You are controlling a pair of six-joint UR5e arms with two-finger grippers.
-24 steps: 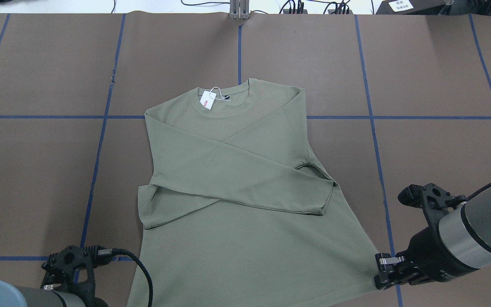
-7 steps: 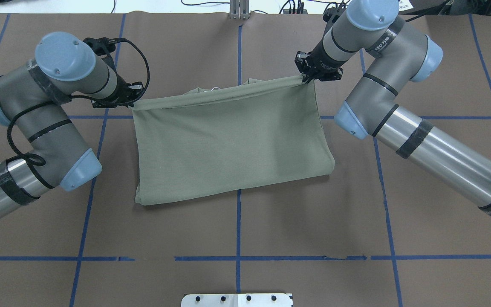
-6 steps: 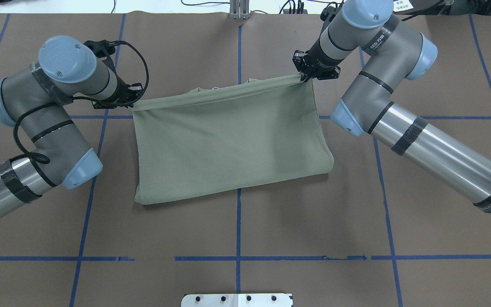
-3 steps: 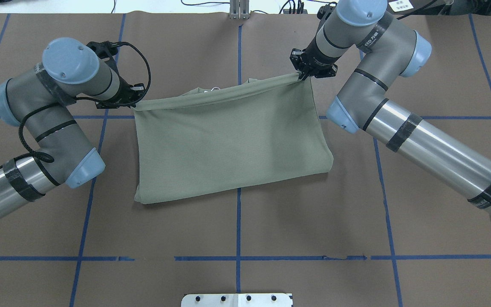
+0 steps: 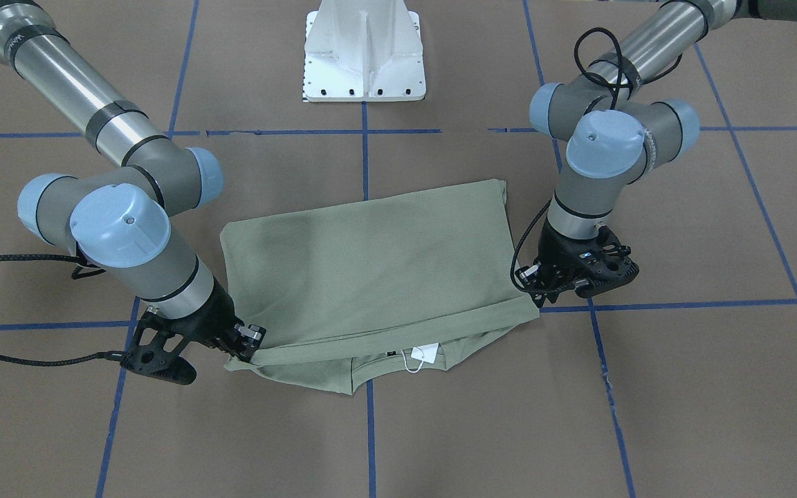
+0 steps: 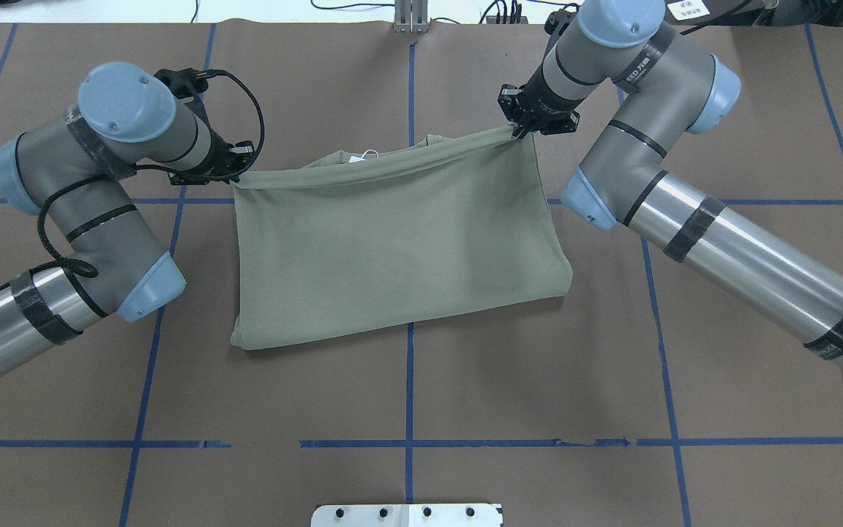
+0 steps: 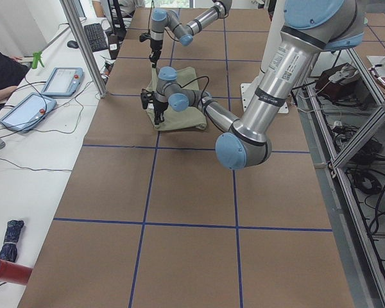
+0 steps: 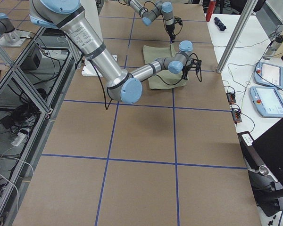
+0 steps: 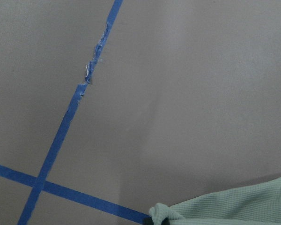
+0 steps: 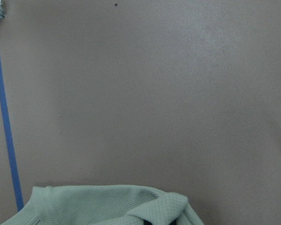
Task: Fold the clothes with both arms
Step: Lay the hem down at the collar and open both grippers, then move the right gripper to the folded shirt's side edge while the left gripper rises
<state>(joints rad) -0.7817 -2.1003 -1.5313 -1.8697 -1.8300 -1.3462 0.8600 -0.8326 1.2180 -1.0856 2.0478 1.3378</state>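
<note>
The shirt [image 6: 392,249] lies mid-frame in the overhead view on the table [image 6: 538,380], doubled over so that its hem runs across the upper part, just short of the collar [image 5: 385,361]. The left fingers [image 6: 237,162], upper left of that frame, are pinched shut on one hem corner. The right fingers [image 6: 517,130], upper right, are pinched shut on the other. Each wrist view shows a bunched bit of green knit at its bottom edge. The hem sags a little between the two grips and sits skewed, its right corner further up the frame than its left, so a release here would likely leave a crooked fold. Pulling the corners apart could drag the lower layer across the table, and an uneven release could let one corner flop over. The hang tag [image 5: 428,353] pokes out from under the hem and may get trapped or left sticking out. Count: one shirt, one hang tag, two arms with one pair of fingers each, and one white pedestal base [image 5: 364,55].
</note>
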